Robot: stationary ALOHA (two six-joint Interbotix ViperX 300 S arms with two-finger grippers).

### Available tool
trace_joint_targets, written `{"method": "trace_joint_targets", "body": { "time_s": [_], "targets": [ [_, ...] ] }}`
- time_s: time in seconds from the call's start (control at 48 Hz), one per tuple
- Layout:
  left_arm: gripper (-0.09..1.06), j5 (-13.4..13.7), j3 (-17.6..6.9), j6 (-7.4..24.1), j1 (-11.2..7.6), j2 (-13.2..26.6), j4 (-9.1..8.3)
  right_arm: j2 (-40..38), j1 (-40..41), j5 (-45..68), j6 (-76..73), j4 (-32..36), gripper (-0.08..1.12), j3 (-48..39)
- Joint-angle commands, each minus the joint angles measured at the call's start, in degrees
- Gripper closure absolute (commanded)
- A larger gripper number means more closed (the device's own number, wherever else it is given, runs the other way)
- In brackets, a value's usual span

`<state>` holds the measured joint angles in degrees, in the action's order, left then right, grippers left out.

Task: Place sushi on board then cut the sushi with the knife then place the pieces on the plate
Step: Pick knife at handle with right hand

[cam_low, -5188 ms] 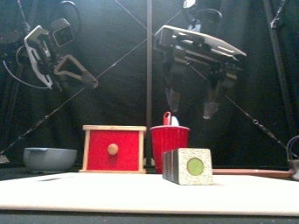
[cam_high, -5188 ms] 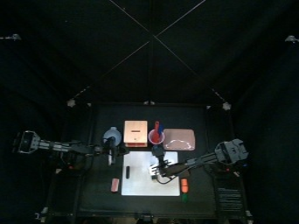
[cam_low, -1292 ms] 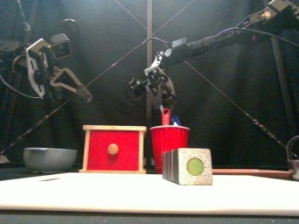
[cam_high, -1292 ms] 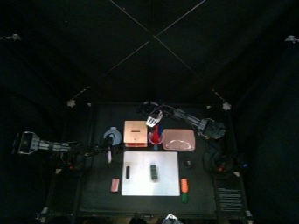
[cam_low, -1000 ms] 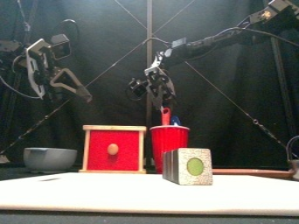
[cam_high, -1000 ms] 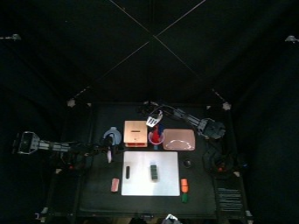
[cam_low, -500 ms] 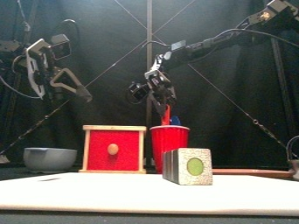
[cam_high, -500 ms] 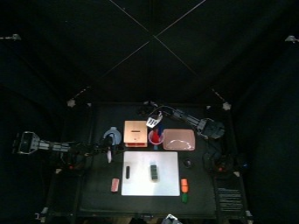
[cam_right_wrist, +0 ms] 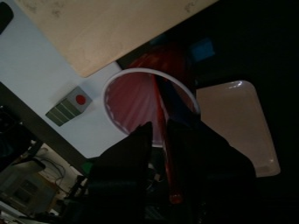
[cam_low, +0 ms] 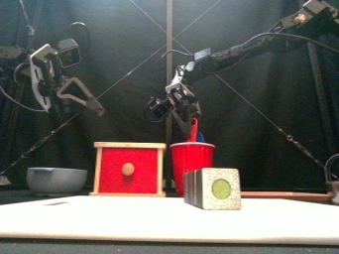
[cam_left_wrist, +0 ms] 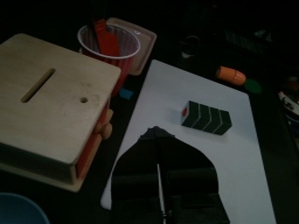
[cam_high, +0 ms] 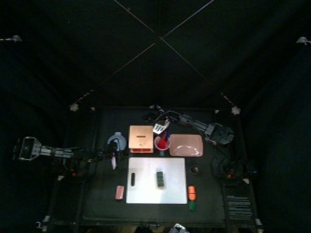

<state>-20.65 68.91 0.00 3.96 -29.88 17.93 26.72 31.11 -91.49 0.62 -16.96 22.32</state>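
- The sushi roll (cam_low: pixel 213 189) is sitting near the middle of the white board (cam_high: pixel 144 170). It is a short stack of dark green blocks pressed together. The pale end turned to the front is showing a round green centre.
- The board is lying flat across the near half of the table, smooth and rectangular.
- The red knife (cam_low: pixel 193 127) is leaning out of the red cup (cam_low: pixel 192 164), its handle pointing up and tilted to the right.
- The right gripper (cam_right_wrist: pixel 170 129) is reaching down over the cup from the far right. Its two jaws are pressing on either side of the knife handle, clamping it.
- The cup, smooth plastic with a wide round rim, is standing just beyond the far edge of the board.
- The wooden box (cam_low: pixel 130 170) is standing just left of the cup. It is pale and square, with a red drawer front and a small rounded knob.
- The pink tray (cam_high: pixel 186 146) is lying to the right of the cup, flat with rounded corners.
- The blue-grey bowl (cam_low: pixel 57 180) is sitting to the left of the box.
- The left gripper (cam_left_wrist: pixel 158 138) is hanging above the left side of the table, clear of everything, with its jaws drawn together.
- An orange toy (cam_high: pixel 192 192) is lying on the table just right of the board, and a reddish toy (cam_high: pixel 119 190) just left of it.
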Motion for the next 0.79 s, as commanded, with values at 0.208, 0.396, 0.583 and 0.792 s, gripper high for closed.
{"method": "trace_joint_targets", "body": {
  "time_s": [0.208,0.396,0.583,0.792],
  "targets": [
    [1.00,-0.26,-0.70,0.00,0.18,-0.09,0.09,-2.37,-0.09,0.00,0.09,-0.18,0.41,-0.79],
    [1.00,-0.26,-0.70,0.00,0.18,-0.09,0.18,-3.87,-0.26,-0.09,0.00,-0.18,0.41,-3.08],
    [1.00,-0.26,-0.62,0.00,0.18,-0.09,0.18,-5.89,-0.70,-0.09,-0.09,-0.18,0.41,-5.98],
    [1.00,-0.35,-0.53,0.00,0.44,-0.09,0.18,-7.91,-0.70,-0.09,0.00,-0.18,0.41,-9.23]
  ]
}}
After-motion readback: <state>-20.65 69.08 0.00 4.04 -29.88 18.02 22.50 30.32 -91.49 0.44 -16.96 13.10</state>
